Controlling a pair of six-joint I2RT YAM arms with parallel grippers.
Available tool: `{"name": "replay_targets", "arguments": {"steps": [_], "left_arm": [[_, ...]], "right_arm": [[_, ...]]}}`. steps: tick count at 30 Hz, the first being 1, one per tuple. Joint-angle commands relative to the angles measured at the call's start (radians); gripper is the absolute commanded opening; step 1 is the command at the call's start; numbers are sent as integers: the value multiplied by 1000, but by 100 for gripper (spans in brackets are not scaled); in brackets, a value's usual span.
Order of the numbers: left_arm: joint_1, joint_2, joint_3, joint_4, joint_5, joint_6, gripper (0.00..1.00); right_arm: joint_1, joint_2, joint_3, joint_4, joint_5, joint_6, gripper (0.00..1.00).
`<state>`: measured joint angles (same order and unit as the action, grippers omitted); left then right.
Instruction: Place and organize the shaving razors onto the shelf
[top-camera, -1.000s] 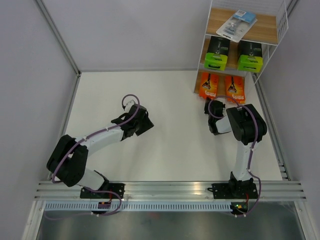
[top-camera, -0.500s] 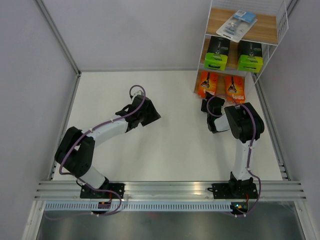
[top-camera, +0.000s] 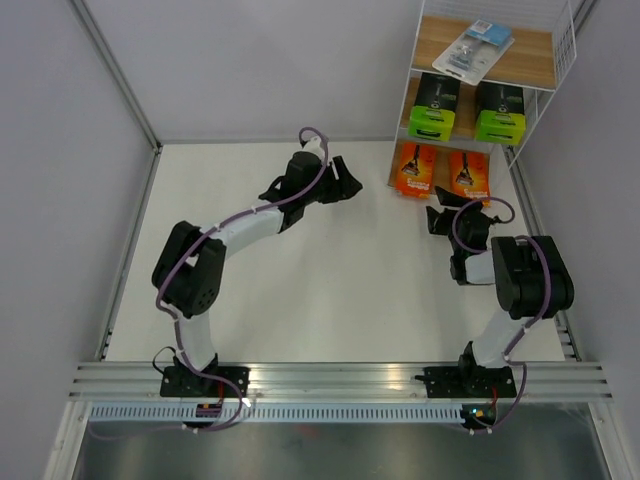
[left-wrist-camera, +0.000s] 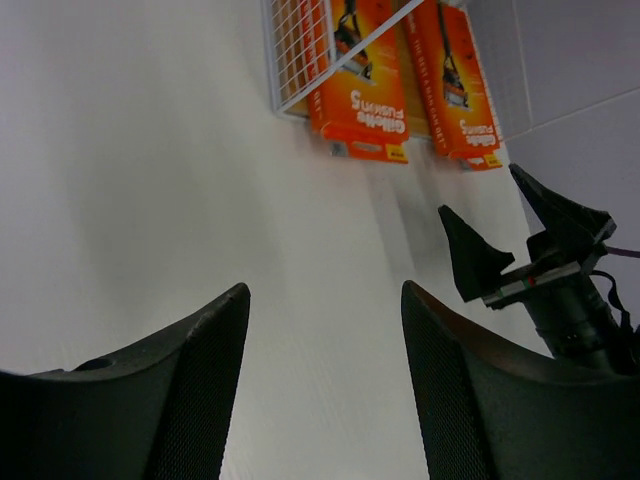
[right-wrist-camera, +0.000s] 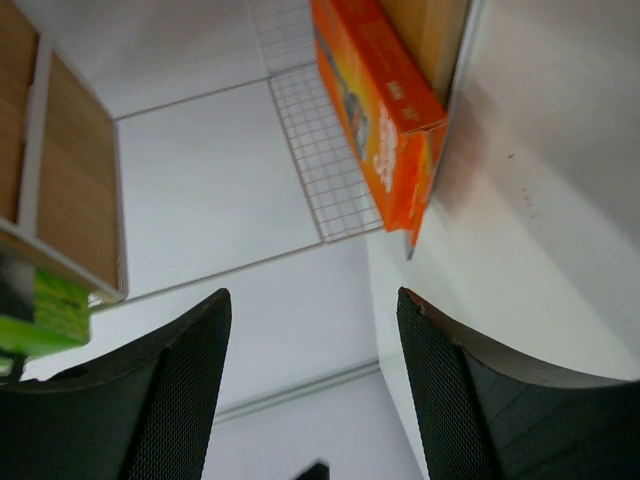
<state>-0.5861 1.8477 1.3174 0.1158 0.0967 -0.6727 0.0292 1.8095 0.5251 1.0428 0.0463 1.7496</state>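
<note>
Shelf (top-camera: 532, 62) of white wire and wooden boards

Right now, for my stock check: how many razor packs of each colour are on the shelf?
Orange cards: 2
Black boxes with lime-green ends: 2
Clear blister with blue card: 1
Total: 5

5 razor packs (top-camera: 433, 107) on shelf (top-camera: 535, 60), far right

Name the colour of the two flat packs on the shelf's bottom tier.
Orange flat razor packs; clearest in the left wrist view.
</note>
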Motion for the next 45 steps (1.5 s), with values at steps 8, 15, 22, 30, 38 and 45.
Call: {"name": "replay_targets", "arguments": {"steps": [8,15,22,30,38,45], "left_arm": [[-8,258,131,622,135,168,83],[-9,456,405,582,230,252,99],[-9,556,512,633,253,275,99],[-12,714,736,624,270,257,96],[-18,809,891,644,339,261,74],[-34,803,887,630,368,283,55]], "right_arm": [[-100,-415,-17,-463,-169,-545,80],[-164,-552,81,-809,-128,-787,89],[-166,-533,111,-866,-160,-843,90],[-166,-535,133,-915,-125,-877,90],[-167,-547,115,-925,-92,-880,90],[-178,-555,104,-944,-66,-871,91]]}}
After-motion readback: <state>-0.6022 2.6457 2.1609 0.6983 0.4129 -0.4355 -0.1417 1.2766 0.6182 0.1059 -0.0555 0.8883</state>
